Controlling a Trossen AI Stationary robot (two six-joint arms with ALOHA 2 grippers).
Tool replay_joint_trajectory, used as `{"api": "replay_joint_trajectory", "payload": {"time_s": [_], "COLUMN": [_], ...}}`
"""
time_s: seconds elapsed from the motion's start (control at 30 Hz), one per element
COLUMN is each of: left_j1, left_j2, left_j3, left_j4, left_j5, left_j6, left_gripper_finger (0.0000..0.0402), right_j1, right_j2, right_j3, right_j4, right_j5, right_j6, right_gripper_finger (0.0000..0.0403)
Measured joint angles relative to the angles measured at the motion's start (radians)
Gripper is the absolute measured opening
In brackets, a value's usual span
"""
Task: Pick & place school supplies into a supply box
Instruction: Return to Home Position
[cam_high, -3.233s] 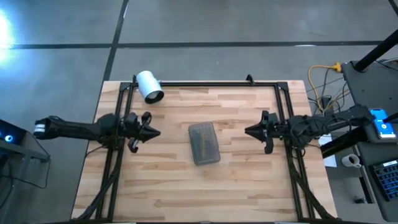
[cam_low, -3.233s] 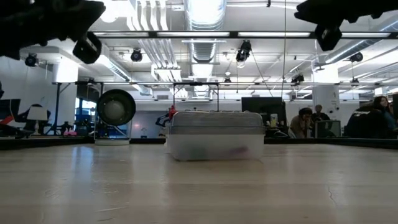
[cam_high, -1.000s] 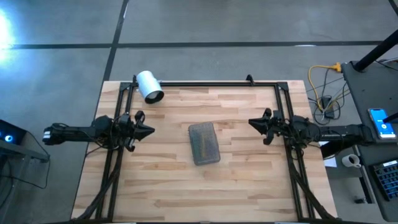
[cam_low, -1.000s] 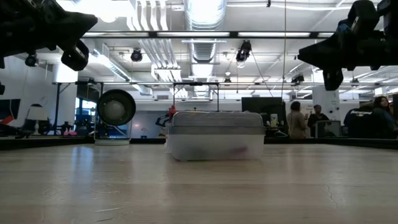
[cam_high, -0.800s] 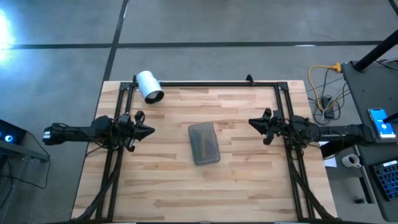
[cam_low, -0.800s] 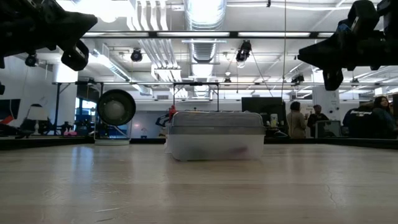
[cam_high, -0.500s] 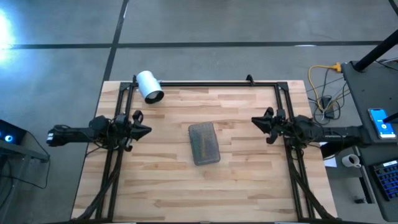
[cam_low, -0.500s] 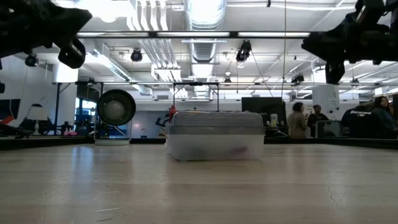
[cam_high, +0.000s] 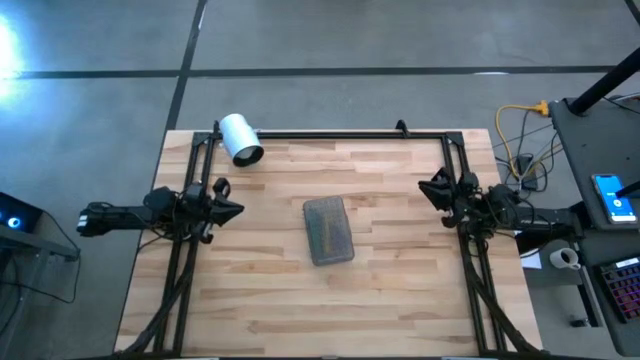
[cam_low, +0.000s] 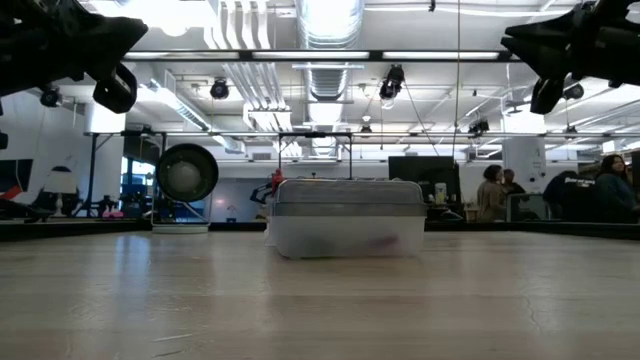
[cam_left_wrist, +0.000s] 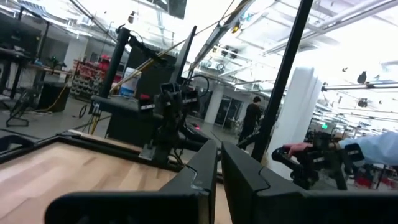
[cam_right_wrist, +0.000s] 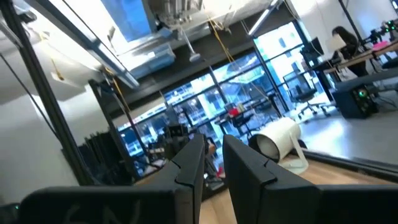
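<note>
Box (cam_high: 329, 229) lidded, mid-table (cam_high: 400, 300). Left gripper clenched, right gripper slightly open, both empty, drawn farther back either side of box. Task looks complete.

Bright overhead glare (faint shadows)

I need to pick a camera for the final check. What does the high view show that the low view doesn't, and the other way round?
Only the high view: the whole table, the top of the lid of the box, and both arms laid out, with the left hand and right hand at opposite sides, apart from the box. Only the low view: the box's clear side wall with a faint pinkish shape inside, and people in the room behind. Both: the box closed, mid-table, with neither hand touching it.
</note>
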Motion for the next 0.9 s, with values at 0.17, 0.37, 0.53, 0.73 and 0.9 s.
{"api": "replay_joint_trajectory", "payload": {"time_s": [0.17,0.37,0.53,0.73,0.9], "left_j1": [0.0,0.0,0.0,0.001,0.0], "left_j2": [0.0,0.0,0.032,0.098,0.158], "left_j3": [0.0,0.0,0.0,0.0,0.0], "left_j4": [-0.015,-0.028,-0.028,-0.029,-0.031], "left_j5": [0.0,0.0,0.0,0.0,0.0], "left_j6": [0.0,0.0,0.0,0.0,0.0], "left_gripper_finger": [0.0008,0.0008,0.0008,0.0008,0.0008], "right_j1": [0.0,0.0,0.0,0.0,0.0], "right_j2": [0.0,0.0,0.0,0.0,0.0], "right_j3": [-0.001,-0.001,-0.001,-0.001,-0.001], "right_j4": [-0.005,-0.007,-0.007,-0.008,-0.008], "right_j5": [0.0,0.0,0.0,-0.002,-0.002], "right_j6": [0.0,0.0,0.0,0.0,0.0], "right_gripper_finger": [0.0054,0.0052,0.0054,0.0052,0.0054]}}
